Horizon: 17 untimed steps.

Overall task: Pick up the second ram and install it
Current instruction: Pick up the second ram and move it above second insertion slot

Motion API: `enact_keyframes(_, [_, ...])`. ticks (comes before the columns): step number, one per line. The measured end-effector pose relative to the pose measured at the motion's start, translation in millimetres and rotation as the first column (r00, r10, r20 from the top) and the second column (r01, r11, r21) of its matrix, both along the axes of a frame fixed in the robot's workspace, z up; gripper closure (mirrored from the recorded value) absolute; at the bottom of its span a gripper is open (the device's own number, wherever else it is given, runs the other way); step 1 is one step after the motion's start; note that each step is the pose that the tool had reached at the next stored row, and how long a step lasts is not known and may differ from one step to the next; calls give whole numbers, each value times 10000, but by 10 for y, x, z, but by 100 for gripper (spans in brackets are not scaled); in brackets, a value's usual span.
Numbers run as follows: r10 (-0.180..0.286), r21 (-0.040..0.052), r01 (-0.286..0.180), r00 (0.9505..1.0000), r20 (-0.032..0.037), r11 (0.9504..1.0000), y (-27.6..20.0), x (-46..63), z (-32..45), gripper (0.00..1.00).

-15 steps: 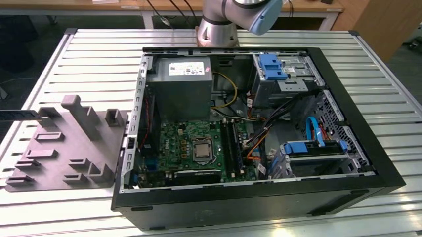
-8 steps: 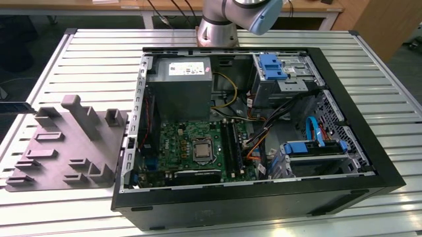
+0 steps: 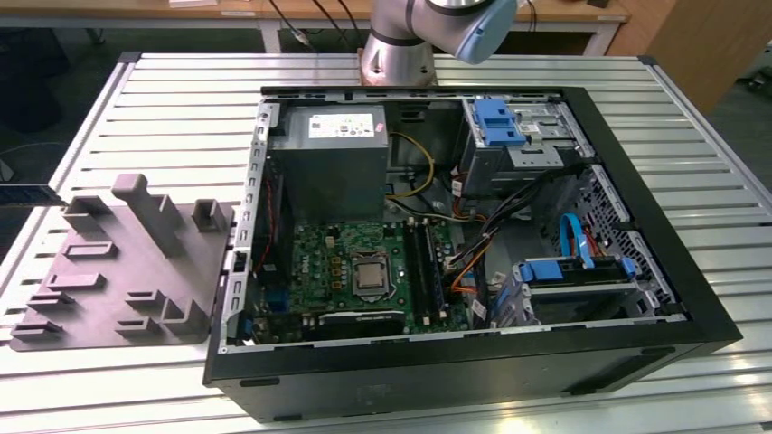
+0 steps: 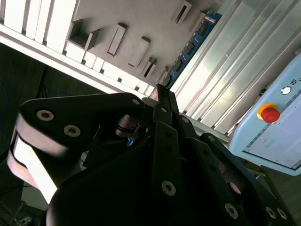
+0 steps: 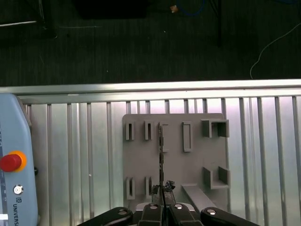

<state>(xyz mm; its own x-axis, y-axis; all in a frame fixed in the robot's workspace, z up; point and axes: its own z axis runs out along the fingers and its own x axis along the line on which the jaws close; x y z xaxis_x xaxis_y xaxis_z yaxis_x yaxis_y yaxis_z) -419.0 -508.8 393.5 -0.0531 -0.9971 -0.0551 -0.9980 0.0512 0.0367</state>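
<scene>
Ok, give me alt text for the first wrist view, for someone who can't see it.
The gripper is shut on the second ram, a thin stick seen edge-on, held above a grey slotted fixture plate. The plate lies on a slatted metal table, with a teach pendant and its red button off to one side.
</scene>
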Motion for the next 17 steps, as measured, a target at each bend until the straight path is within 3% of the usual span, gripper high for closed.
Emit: enact_keyframes(17, [-1, 0, 1, 10000, 1, 10000, 0, 255, -1, 88])
